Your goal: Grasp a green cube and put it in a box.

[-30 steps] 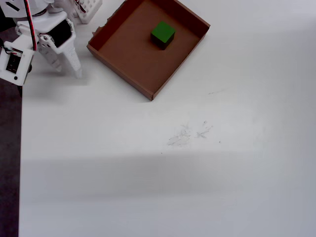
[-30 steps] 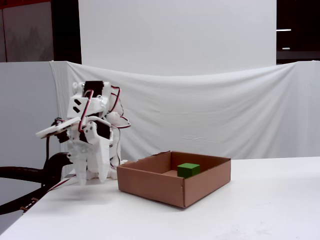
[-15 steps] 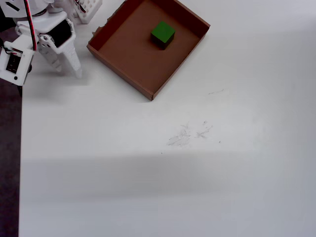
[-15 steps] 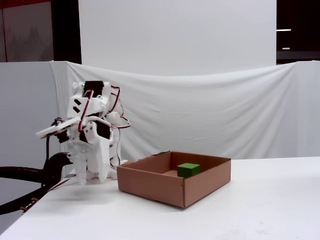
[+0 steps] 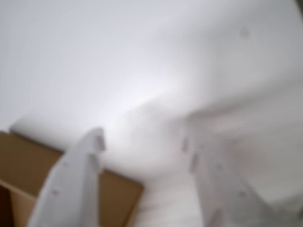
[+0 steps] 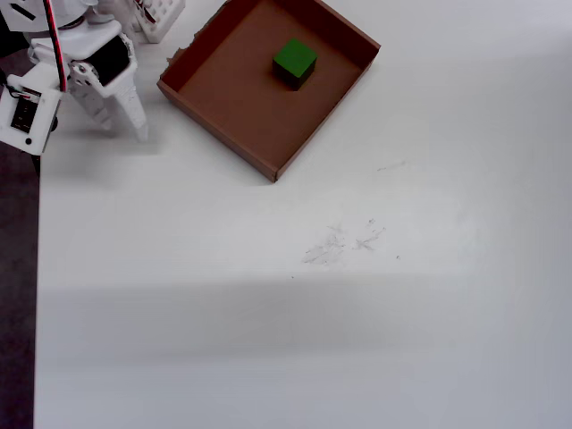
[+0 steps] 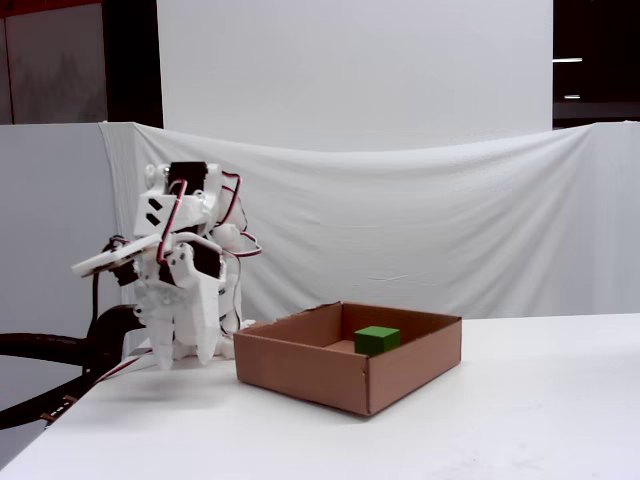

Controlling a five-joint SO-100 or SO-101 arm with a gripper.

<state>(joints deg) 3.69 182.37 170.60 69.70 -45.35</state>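
The green cube (image 6: pixel 294 62) sits inside the box (image 6: pixel 234 105), on its brown floor toward the far wall as the overhead view shows it, not touching any wall. In the fixed view the green cube (image 7: pixel 377 340) shows just above the near rim of the box (image 7: pixel 400 372). The pincer (image 6: pixel 132 121) hangs well apart from the cube, outside the box and to its left in the overhead view, folded back close to the arm's base and pointing down at the white tabletop (image 6: pixel 313 313). In the fixed view the pincer (image 7: pixel 185 350) also stands left of the box, near its left corner.

The wrist view is badly blurred; it shows two pale fingers (image 5: pixel 71 184) of the pincer (image 5: pixel 142 146) spread apart with nothing between them, and a corner of the box (image 5: pixel 118 198) behind the left finger. The cube does not appear there.

No writing or labels can be read in any view. The overhead and fixed views show faint scuff marks (image 6: pixel 340 241) on the tabletop; only the fixed view shows the white cloth backdrop (image 7: pixel 420 220).
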